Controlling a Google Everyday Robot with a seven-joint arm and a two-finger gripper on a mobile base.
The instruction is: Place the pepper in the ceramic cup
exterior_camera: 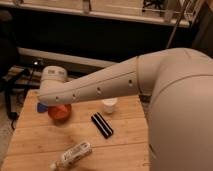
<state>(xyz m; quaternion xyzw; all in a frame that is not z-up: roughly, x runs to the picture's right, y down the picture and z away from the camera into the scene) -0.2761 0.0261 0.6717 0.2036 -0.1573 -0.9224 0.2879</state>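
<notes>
The ceramic cup (109, 105) is small, plain and white. It stands upright on the wooden table (125, 150), just under my white arm (100, 87). The arm crosses the view from the right to a joint (52, 80) above the table's left back corner. My gripper does not show; it lies beyond that joint, hidden or out of frame. The pepper is only partly visible in this view.
A round red-orange bowl (60, 112) sits left of the cup, with a blue object (42, 107) at its left edge. A black oblong object (102, 125) lies in front of the cup. A plastic bottle (72, 155) lies on its side near the front edge.
</notes>
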